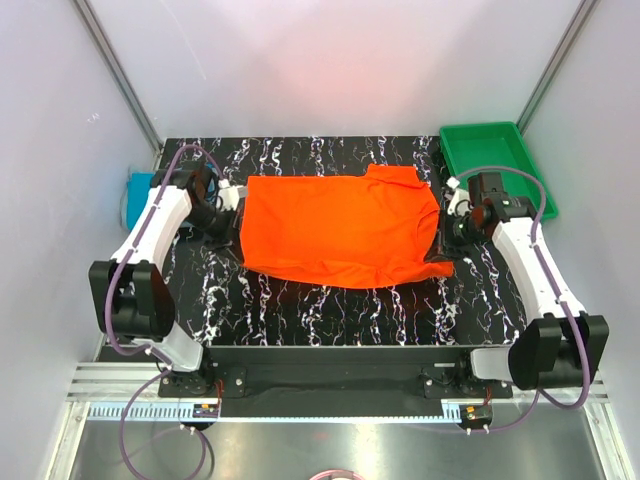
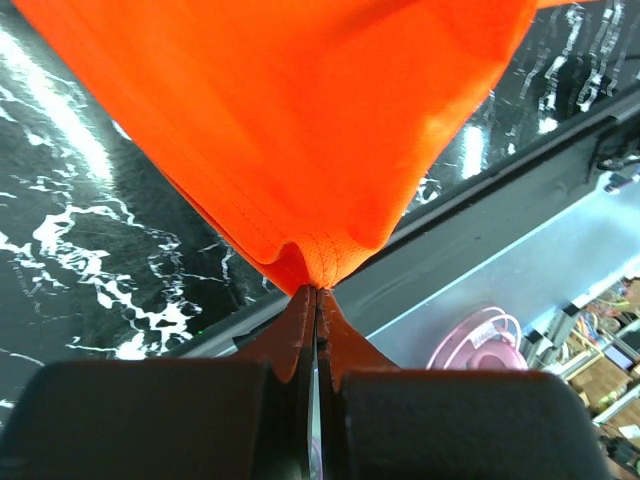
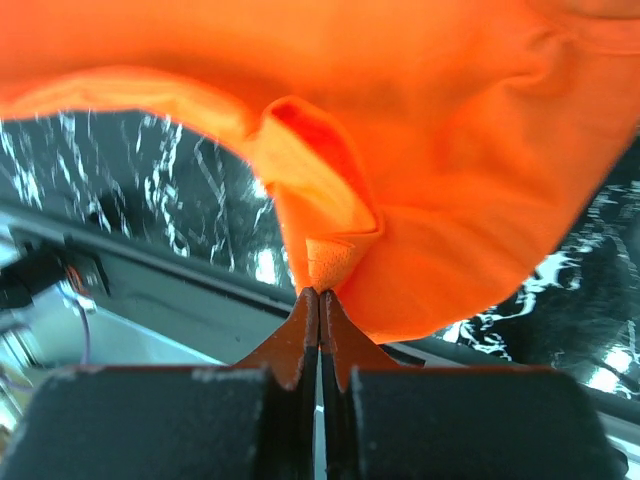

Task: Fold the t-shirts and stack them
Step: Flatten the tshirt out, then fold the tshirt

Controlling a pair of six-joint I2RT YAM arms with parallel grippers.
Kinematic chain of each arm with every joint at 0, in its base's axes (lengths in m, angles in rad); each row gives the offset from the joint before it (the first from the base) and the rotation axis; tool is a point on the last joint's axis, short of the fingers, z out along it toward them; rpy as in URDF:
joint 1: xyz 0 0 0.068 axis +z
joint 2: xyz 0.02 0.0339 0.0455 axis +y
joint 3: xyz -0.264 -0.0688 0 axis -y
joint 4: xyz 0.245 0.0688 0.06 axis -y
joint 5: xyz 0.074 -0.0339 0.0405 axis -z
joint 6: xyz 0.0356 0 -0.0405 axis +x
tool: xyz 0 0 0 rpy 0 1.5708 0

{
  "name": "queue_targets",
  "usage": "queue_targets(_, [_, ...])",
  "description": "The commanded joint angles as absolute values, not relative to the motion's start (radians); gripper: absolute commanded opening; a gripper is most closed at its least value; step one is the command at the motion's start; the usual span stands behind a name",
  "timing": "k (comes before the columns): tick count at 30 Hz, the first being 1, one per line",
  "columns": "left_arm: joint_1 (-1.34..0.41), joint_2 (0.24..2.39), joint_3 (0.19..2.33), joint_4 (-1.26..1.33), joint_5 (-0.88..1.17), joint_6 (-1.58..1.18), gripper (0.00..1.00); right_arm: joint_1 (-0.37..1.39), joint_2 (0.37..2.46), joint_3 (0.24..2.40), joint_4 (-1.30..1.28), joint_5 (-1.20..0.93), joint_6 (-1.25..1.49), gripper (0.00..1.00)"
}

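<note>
Orange-red t-shirt point(image 1: 340, 230): spread across the middle of the tabletop point(image 1: 330, 312), pinched at its 2 side edges.

Left gripper point(image 2: 316, 291): jaws together, clamped on a hem corner.

Right gripper point(image 3: 320, 292): jaws together on a bunched bit of fabric at the opposite side.

Step in hand, by your best reading: spreading out shirt 1 of 2.

Next move calls for both arms travelling together, so the cloth stays taut and lands flat.

Room: bare tabletop toward the near edge. The green tray point(image 1: 495, 160) crowds the far right corner beside your right arm.

Teal-blue tray: only a patch shows, just off the left edge behind the left arm.
</note>
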State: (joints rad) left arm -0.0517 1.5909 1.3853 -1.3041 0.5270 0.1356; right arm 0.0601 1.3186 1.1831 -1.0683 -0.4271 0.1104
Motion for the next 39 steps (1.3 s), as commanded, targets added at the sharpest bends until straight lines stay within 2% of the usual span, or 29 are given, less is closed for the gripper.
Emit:
queue_targets(1, [-0.032,1.608,1.414,-1.281,0.473,0.135,0.0,0.006,1.325,1.201,-1.026,-0.394,0.149,0.0])
queue_targets(11, [-0.002,1.732,1.46,-1.259,0.341,0.127,0.0,-0.051,1.42,1.215,-0.902,-0.333,0.127,0.0])
queue_targets(20, [-0.002,1.842,1.566,-1.255,0.311,0.132,0.0,-0.054,1.5,1.25,-0.828,-0.31,0.092,0.0])
queue_targets(39, [-0.046,1.989,1.729,-1.233,0.314,0.13,0.0,-0.051,1.812,1.543,-0.735,-0.322,0.04,0.0])
